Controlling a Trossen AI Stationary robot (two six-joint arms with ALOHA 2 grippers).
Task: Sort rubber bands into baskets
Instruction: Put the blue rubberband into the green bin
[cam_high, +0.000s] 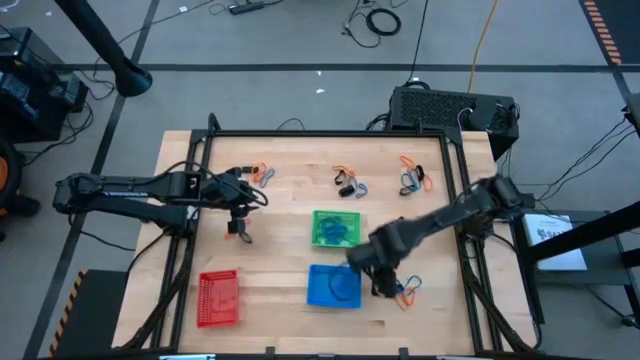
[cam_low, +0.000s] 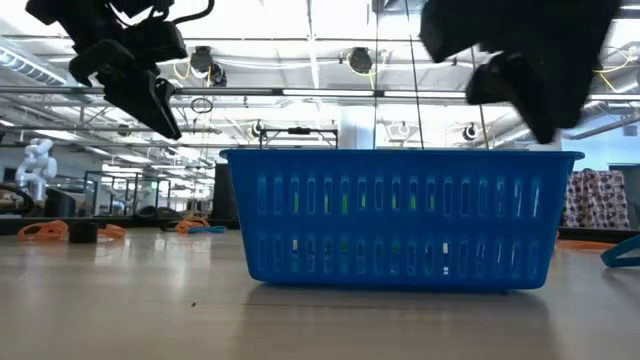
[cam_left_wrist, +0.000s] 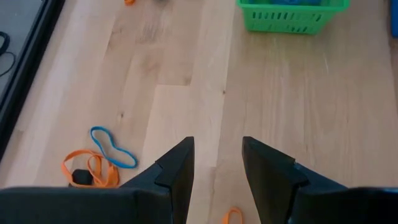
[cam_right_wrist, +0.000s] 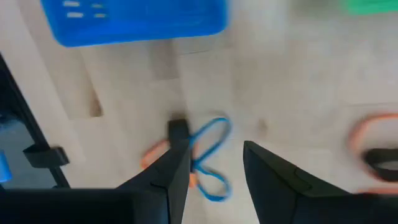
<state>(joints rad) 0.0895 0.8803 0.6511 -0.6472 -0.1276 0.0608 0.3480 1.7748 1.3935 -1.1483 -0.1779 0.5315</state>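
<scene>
The right gripper (cam_high: 383, 287) hangs low over the table (cam_high: 280, 250) just beside the blue basket (cam_high: 333, 286), above a small heap of rubber bands (cam_high: 407, 291) near the front right. Its fingers (cam_right_wrist: 174, 171) stand apart with nothing between them — a blue band (cam_right_wrist: 208, 155) lies on the wood beneath the gap, with orange ones beside it. The left gripper (cam_high: 238, 228) waits over bare wood on the left side, its fingers (cam_left_wrist: 177, 168) also parted and empty; an orange, blue and black cluster (cam_left_wrist: 99, 163) lies near it. The green basket (cam_high: 336, 228) sits mid-table with blue bands inside, and the red basket (cam_high: 218, 297) stands at the front left. More bands lie along the far side — one clump (cam_high: 258, 175) left, one (cam_high: 349, 182) middle, one (cam_high: 412, 177) right.
</scene>
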